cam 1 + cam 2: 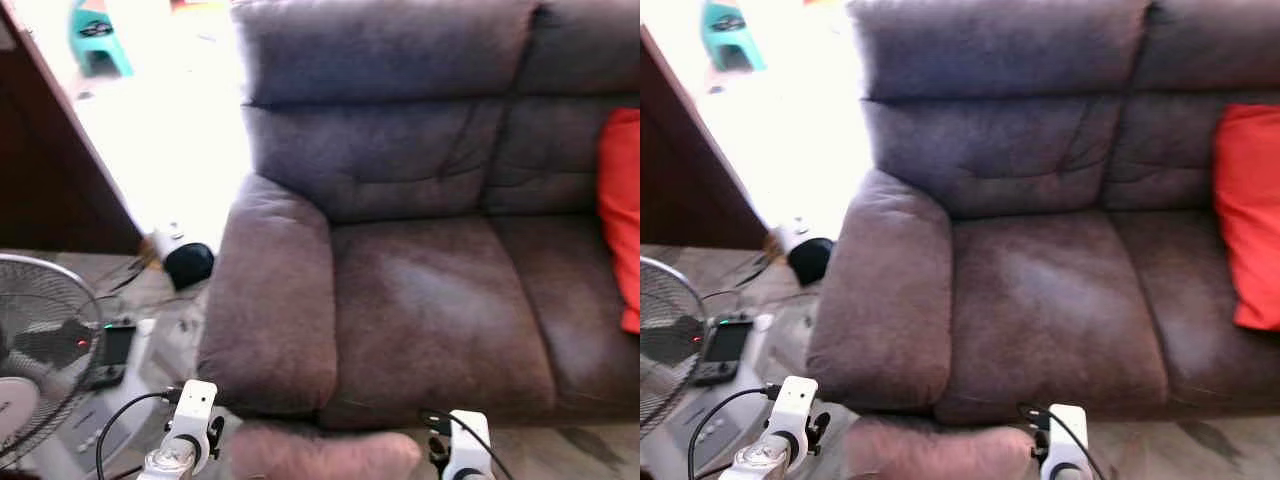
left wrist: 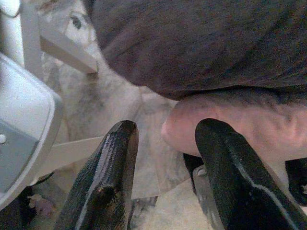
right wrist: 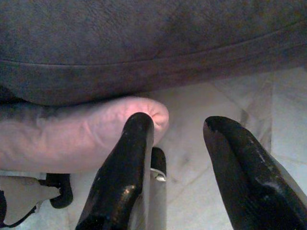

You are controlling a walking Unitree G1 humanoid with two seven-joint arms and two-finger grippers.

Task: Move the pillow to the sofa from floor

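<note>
- pillow (image 1: 325, 452): pinkish, plump, at the front foot of the sofa, below the left seat cushion; between the two grippers, one at each end. whether it rests on the floor or is lifted clear cannot be told.
- left gripper (image 2: 163, 143): fingers spread wide at the pillow's left end; one finger (image 2: 225, 163) lies against the rounded end, the other stands apart over bare floor. not clamped on anything.
- right gripper (image 3: 180, 136): fingers wide apart at the pillow's right end; one finger (image 3: 134, 143) touches the puckered corner, the other is clear of it.
- handling, as judged: soft, light, yielding; it will sag in the middle if carried by the ends alone. fabric looks matt, not slippery. best taken by pressing inward on both ends together, or pinching a corner fold.
- floor (image 3: 225, 96): pale marbled tile, visible beside and under the pillow.
- fan (image 1: 40, 350): grille and grey base at the sofa's left side, cables trailing near the left arm.
- sofa (image 1: 430, 310): dark brown, padded; left seat cushion bare and just beyond the pillow; left armrest bulky.
- red cushion (image 1: 1245, 215): propped against the backrest toward the sofa's right edge.
- stool (image 1: 95, 35): teal, far left, in bright light.
</note>
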